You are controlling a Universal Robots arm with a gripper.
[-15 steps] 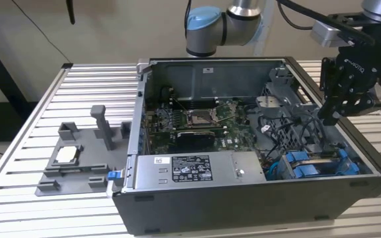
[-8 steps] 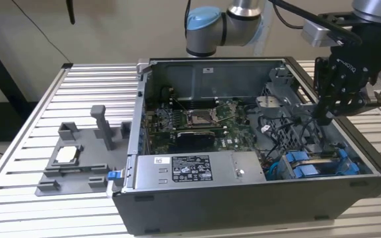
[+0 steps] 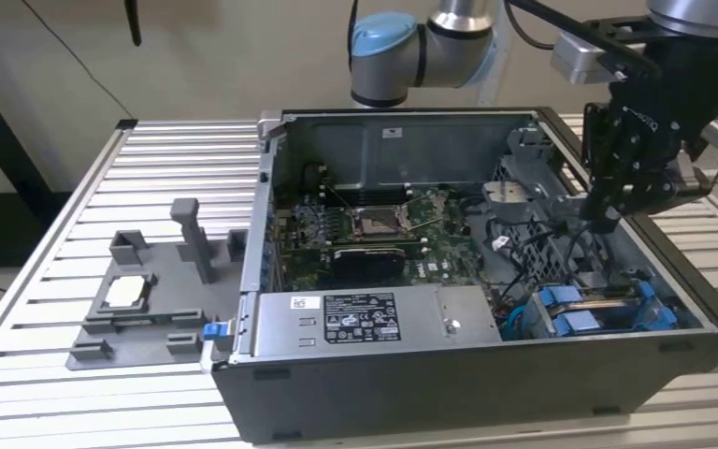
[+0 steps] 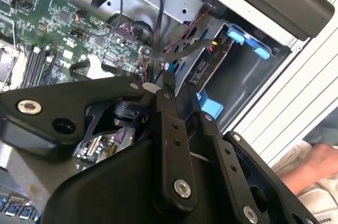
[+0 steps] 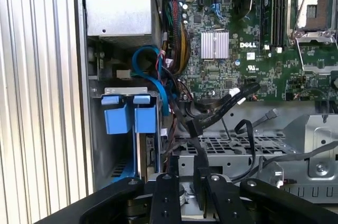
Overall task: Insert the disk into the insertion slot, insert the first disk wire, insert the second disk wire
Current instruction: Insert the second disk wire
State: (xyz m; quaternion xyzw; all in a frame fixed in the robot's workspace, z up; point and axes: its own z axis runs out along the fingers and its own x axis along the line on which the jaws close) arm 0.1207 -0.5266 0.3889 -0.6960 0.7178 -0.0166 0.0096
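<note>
In the exterior view, we see one gripper (image 3: pixel 606 217) above the case, on the exterior view's right. Nearer, one disk (image 3: pixel 598 309) sits in the insertion slot (image 3: pixel 518 316). In the first wrist view, it looks clenched on one black disk wire (image 5: pixel 196 145) beside two blue tabs (image 5: pixel 130 115). We judge that the first wire is in hand, and that its plug must line up with the disk. In the second wrist view, a person's hand (image 4: pixel 317 166) rests outside the case.

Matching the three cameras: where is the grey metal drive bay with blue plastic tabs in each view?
Exterior view: the grey metal drive bay with blue plastic tabs, in the black computer case's near corner, on the exterior view's right.
First wrist view: the bay, against the case's side wall.
Second wrist view: the bay, against the case's wall.
Shared landmark: the green motherboard.
</note>
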